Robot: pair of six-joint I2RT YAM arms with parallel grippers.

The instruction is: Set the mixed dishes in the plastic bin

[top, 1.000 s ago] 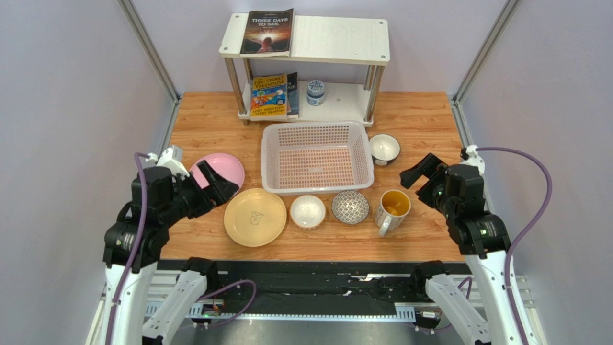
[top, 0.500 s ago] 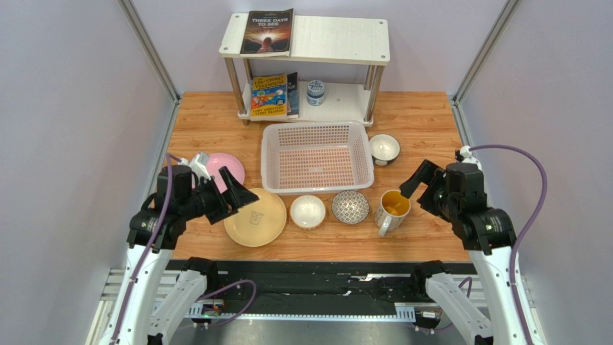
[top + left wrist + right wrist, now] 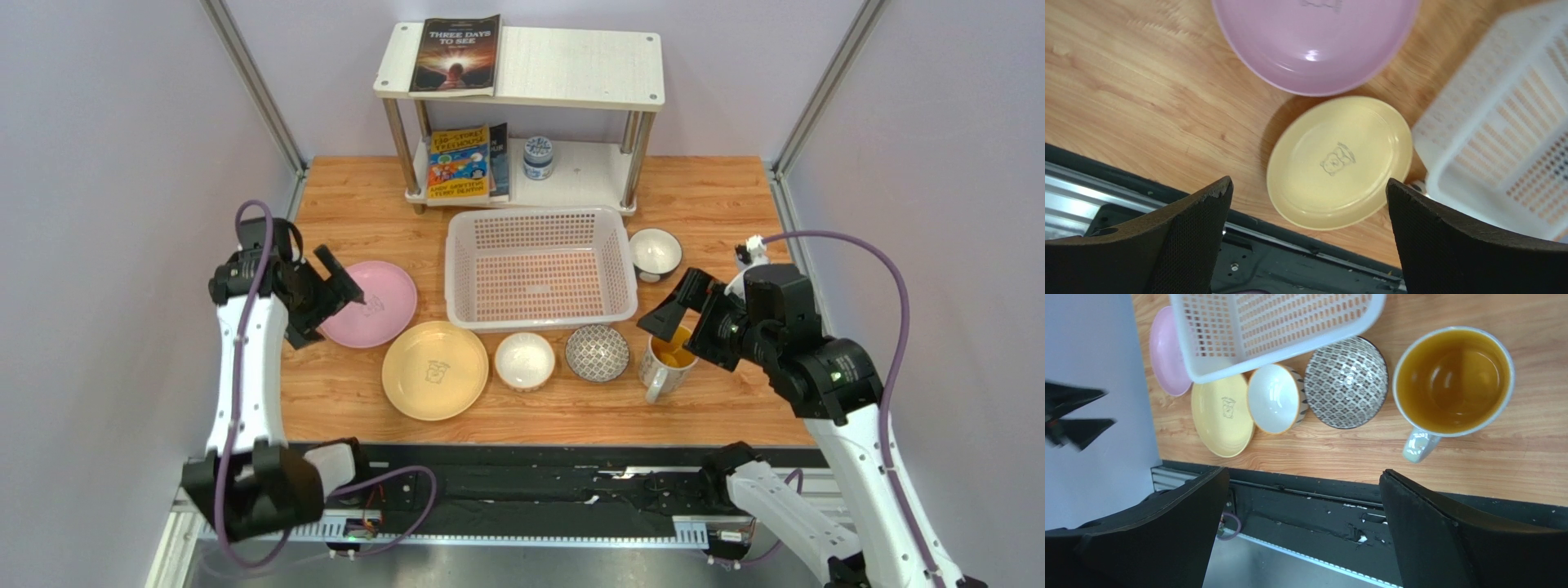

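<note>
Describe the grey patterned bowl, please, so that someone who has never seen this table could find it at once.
Start at the whitish mesh bin in the middle of the wooden table. In the row of dishes along its near side, the grey patterned bowl sits between a white bowl and a yellow-lined mug. Only it has a fine dark lattice inside.

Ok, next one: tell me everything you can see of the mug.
The mug is pale outside, glossy mustard-yellow inside, ceramic by its look. It stands upright and empty on the wooden table, handle toward the near edge, apart from the grey patterned bowl to its left. The right gripper hangs open above it, not gripping it.
</note>
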